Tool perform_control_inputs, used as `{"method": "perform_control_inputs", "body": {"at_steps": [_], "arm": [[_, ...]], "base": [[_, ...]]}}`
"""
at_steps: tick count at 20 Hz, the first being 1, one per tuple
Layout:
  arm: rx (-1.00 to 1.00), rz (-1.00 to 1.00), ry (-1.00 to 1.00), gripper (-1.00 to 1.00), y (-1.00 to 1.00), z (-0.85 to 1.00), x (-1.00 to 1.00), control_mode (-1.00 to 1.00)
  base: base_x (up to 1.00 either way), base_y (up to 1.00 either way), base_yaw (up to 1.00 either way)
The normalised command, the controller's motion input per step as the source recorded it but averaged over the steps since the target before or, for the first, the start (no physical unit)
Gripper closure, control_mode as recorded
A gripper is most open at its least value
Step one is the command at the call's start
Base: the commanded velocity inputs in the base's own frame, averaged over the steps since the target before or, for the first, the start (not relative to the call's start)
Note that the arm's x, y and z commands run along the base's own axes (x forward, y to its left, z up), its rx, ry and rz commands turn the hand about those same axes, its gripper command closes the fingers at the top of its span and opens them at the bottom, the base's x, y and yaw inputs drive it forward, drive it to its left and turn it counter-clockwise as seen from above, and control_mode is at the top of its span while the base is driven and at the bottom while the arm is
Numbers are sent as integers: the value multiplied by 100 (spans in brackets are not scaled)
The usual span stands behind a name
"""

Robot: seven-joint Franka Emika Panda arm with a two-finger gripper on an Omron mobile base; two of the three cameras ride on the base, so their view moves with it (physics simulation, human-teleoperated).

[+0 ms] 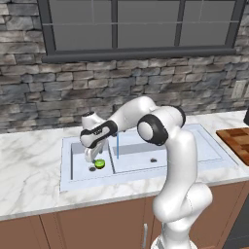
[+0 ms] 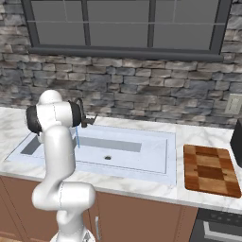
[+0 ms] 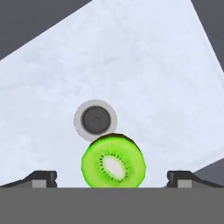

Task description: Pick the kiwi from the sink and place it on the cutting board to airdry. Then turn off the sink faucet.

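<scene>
arm bent down into the sink [image 1: 73, 181], gripper [image 3: 113, 179] spread wide astride the kiwi [image 3: 113, 162].

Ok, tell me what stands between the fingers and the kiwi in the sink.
Nothing visible. In the hand view the kiwi lies on the sink floor beside the drain hole, between the two spread fingers, with open space on both sides. From the left base, the gripper hangs directly above it.

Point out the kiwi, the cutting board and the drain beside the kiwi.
kiwi [image 3: 113, 162], hand view, on its green cut face.
cutting board [image 2: 208, 170], right base view, on the middle of its checkered top.
drain [image 3: 95, 119], hand view, on its dark centre, just past the kiwi.
</scene>
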Motion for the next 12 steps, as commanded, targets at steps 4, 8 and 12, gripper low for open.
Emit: {"method": "perform_control_inputs", "body": {"at_steps": [4, 8, 12], "arm": [[0, 0, 0, -100, 0, -8, 0, -100], [0, 0, 0, -100, 0, -7, 0, -100], [0, 0, 0, -100, 0, -7, 0, -100]], "base": [[0, 0, 0], [0, 0, 0], [0, 0, 0]]}}
